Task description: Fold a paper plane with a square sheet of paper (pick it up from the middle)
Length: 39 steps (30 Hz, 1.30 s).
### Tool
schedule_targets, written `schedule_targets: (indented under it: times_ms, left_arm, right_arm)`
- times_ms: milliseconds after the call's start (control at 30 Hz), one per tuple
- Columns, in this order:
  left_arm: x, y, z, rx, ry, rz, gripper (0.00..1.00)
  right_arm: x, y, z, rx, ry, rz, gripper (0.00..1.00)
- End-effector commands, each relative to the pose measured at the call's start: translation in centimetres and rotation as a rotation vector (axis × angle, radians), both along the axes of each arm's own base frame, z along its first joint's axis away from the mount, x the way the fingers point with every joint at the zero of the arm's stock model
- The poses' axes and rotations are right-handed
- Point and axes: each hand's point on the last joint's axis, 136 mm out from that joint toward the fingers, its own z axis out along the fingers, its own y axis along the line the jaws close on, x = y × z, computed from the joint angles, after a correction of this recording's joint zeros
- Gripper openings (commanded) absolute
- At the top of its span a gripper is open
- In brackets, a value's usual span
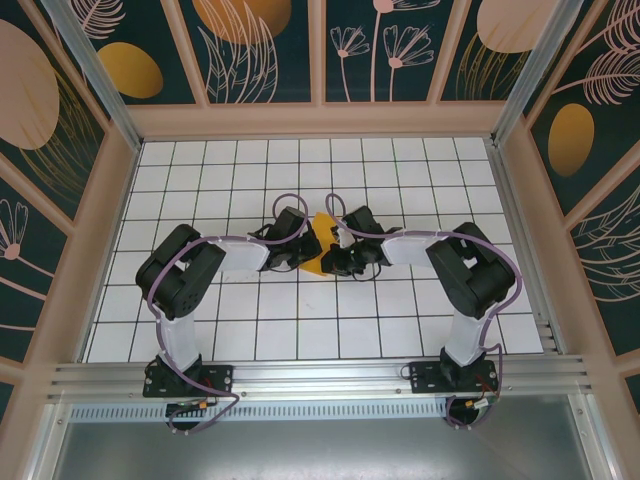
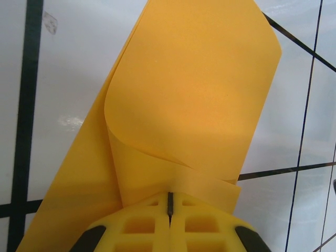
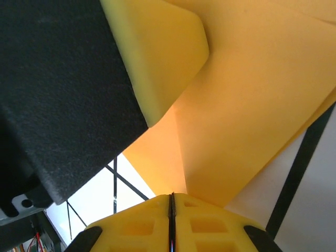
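Note:
The square sheet of paper (image 1: 321, 240) is bright orange-yellow, partly folded, and lying between both grippers on the middle of the tiled floor. In the left wrist view the paper (image 2: 194, 94) curls over itself in layers, and my left gripper (image 2: 169, 203) is shut on its near edge. My right gripper (image 3: 171, 205) is slightly open at a creased corner of the paper (image 3: 252, 105). From above, the left gripper (image 1: 303, 243) and right gripper (image 1: 334, 252) face each other with the sheet between them. A finished paper plane is out of view.
The white tiled floor (image 1: 300, 180) with black grid lines lies under the arms, ringed by dark leaf-patterned wall panels (image 1: 250, 40). In the right wrist view, the other arm's black wrist body (image 3: 52, 94) and one of its yellow fingers (image 3: 157, 52) sit very close.

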Motion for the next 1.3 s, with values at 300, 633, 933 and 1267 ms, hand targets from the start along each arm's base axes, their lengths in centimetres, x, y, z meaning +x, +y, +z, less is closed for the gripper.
schedule_targets:
  times_ms: [300, 633, 933, 1267]
  left_arm:
    - [-2.5, 4.0, -4.1, 0.140, 0.101, 0.072, 0.07]
    - [-2.8, 4.2, -4.0, 0.121, 0.095, 0.078, 0.07]
    - [-2.9, 4.1, -3.8, 0.104, 0.090, 0.081, 0.07]
    - [-2.9, 4.0, -3.8, 0.097, 0.087, 0.077, 0.07]
  right_arm:
    - [-0.4, -0.6, 0.0, 0.014, -0.002, -0.021, 0.11]
    - [-1.1, -0.2, -0.9, 0.033, 0.034, 0.008, 0.11]
    - [-0.7, -0.2, -0.6, 0.028, 0.029, 0.014, 0.11]
    - [0.7, -0.7, 1.0, 0.047, -0.026, -0.033, 0.11]
